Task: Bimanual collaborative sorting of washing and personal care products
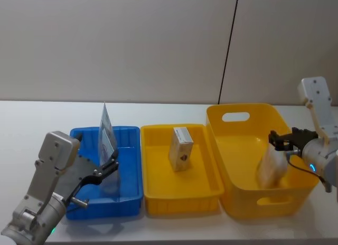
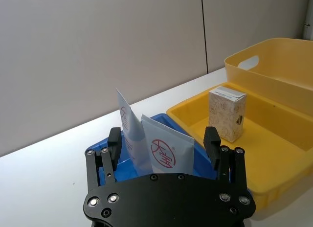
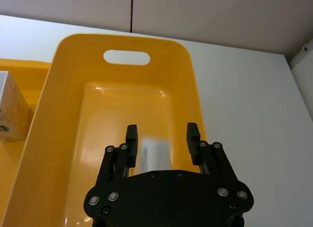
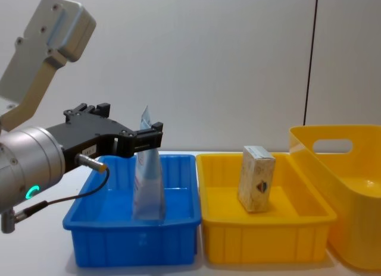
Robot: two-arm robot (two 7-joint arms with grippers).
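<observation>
My left jaws (image 2: 163,136) are open wide and hold nothing. They hang over the near end of the blue tray (image 1: 127,130). Two tall silvery tubes (image 2: 166,151) stand up straight in that tray, one behind the other. They are just past my left jaw tips, in the gap between them, and they are not pinched. I think those two are in their home.

A small tan box (image 1: 180,148) stands on its end in the yellow tray (image 1: 182,205), the middle one. It leans a little.

My right jaws (image 3: 162,130) are about half open and still opening, with nothing in them. They hang over the big yellow basket (image 1: 274,195) and point down into it. A pale pack (image 1: 272,170), just let go by my right jaws, is dropping into the basket, by the near wall. It is right under my right jaws, in line with the gap. It is upright and leans a bit. I cannot tell if it is a tube or a box.

My right arm has just let go of it, so I think that arm should leave it in the basket.
</observation>
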